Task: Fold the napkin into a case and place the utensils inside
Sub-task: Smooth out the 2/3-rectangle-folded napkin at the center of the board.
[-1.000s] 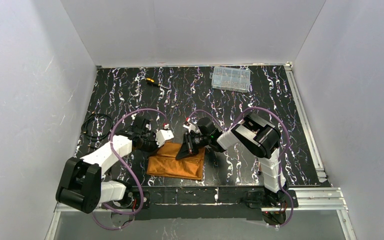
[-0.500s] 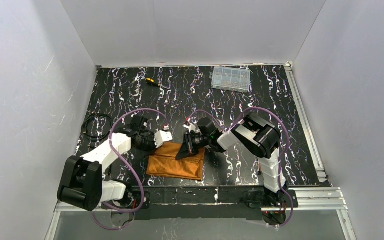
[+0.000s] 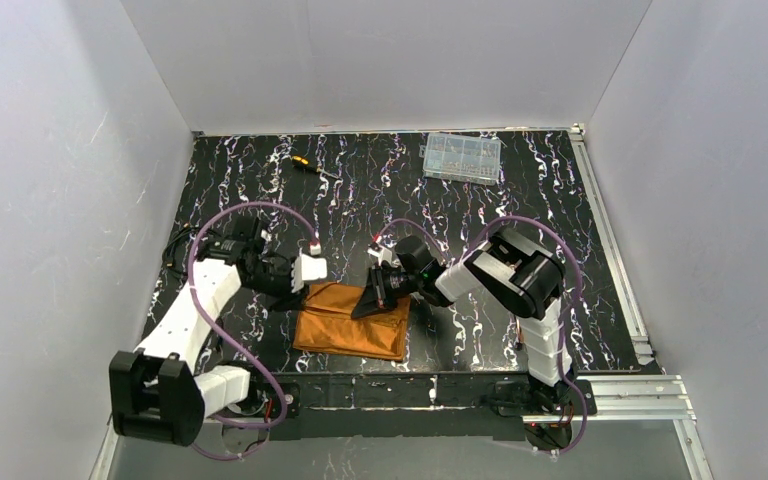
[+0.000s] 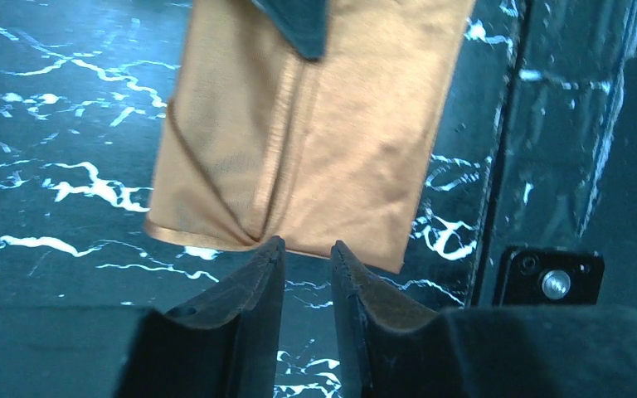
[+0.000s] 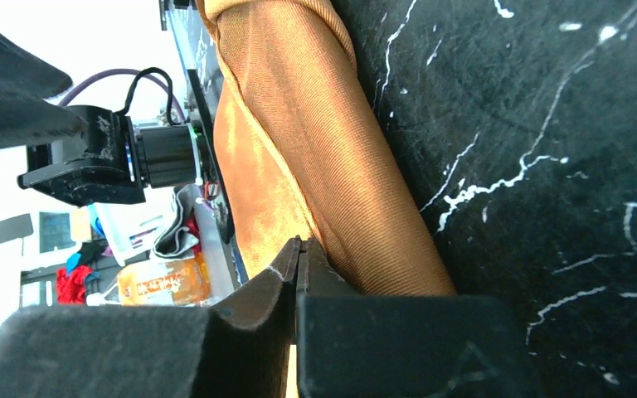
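Note:
The rust-orange napkin point(image 3: 345, 328) lies folded into a flat rectangle near the table's front edge. It also shows in the left wrist view point(image 4: 340, 149) and the right wrist view point(image 5: 323, 124). My left gripper point(image 3: 293, 295) is just off its left end, jaws a little apart and empty point(image 4: 307, 246), tips at the cloth's edge where the folds pinch together. My right gripper point(image 3: 360, 310) lies over the napkin's far end, jaws closed point(image 5: 299, 245) at the centre fold, which bulges beside them. The utensils are out of view.
A clear plastic compartment box point(image 3: 461, 157) stands at the back right. A yellow-and-black screwdriver point(image 3: 310, 166) lies at the back left. A coiled black cable point(image 3: 192, 250) lies at the left. A metal rail point(image 3: 610, 240) runs along the table's right edge.
My left arm has swung left and back, and its gripper has come off the napkin's left end. The right gripper and the napkin have not moved.

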Motion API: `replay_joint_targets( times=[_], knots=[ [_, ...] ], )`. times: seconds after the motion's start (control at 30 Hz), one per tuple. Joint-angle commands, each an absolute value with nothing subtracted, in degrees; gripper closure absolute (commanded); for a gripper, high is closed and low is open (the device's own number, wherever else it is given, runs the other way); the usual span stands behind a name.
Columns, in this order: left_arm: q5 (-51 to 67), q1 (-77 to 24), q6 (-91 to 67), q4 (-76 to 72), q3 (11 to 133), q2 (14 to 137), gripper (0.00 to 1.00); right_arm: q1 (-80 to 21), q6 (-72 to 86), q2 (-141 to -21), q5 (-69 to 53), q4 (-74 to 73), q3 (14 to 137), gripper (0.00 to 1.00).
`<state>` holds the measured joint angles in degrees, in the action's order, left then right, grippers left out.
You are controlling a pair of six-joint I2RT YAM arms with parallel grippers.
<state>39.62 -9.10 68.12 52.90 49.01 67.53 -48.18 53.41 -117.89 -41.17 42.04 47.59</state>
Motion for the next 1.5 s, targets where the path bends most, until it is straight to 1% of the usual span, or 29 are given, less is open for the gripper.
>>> replay_joint_targets(
  times=[0.0, 0.1, 0.2, 0.37, 0.47, 0.6, 0.67, 0.73, 0.9, 1.0, 1.07, 1.23, 1.47],
  knots=[
    [39.96, -9.47, 84.82, 58.59, 43.55, 62.24, 0.73, -49.16, 47.86, -115.79, -36.85, 34.59, 48.75, 0.92],
    [38.47, -9.49, 89.44, 58.49, 41.61, 59.87, 0.72, -49.70, 47.71, -112.74, -38.26, 33.12, 50.33, 0.90],
    [37.92, -9.58, 94.57, 59.89, 40.59, 58.44, 0.71, -49.80, 46.65, -108.72, -39.52, 28.57, 52.84, 0.88],
    [36.00, -9.96, 105.97, 61.02, 36.08, 56.18, 0.69, -49.71, 44.07, -105.56, -43.04, 21.65, 56.76, 0.79],
    [34.98, -10.39, 111.40, 61.13, 34.23, 55.24, 0.63, -49.54, 42.38, -105.51, -43.57, 19.21, 56.65, 0.77],
    [33.08, -10.63, 116.82, 61.09, 32.46, 54.78, 0.56, -48.75, 44.52, -106.54, -44.23, 23.60, 53.66, 0.77],
    [32.50, -10.68, 118.91, 61.08, 31.83, 55.12, 0.49, -48.73, 44.50, -108.10, -43.81, 23.82, 54.18, 0.78],
    [32.29, -10.64, 121.53, 60.99, 30.97, 55.43, 0.48, -48.75, 44.45, -110.09, -43.04, 23.26, 55.47, 0.80],
    [32.69, -10.72, 125.68, 60.07, 28.97, 55.33, 0.49, -48.74, 45.48, -112.85, -43.78, 23.64, 60.71, 0.82],
    [31.78, -10.72, 127.31, 59.73, 28.05, 55.26, 0.50, -48.75, 43.12, -114.34, -44.20, 17.78, 66.26, 0.82],
    [31.68, -10.72, 128.27, 58.87, 27.15, 54.78, 0.51, -48.77, 42.85, -115.77, -44.01, 17.12, 68.27, 0.82],
    [32.40, -10.72, 130.63, 54.08, 24.04, 52.98, 0.58, -49.59, 46.49, -119.44, -43.08, 22.11, 68.20, 0.86],
    [31.91, -10.72, 130.89, 51.77, 22.95, 53.81, 0.66, -50.21, 46.51, -121.26, -41.61, 23.53, 66.46, 0.88]
  ],
)
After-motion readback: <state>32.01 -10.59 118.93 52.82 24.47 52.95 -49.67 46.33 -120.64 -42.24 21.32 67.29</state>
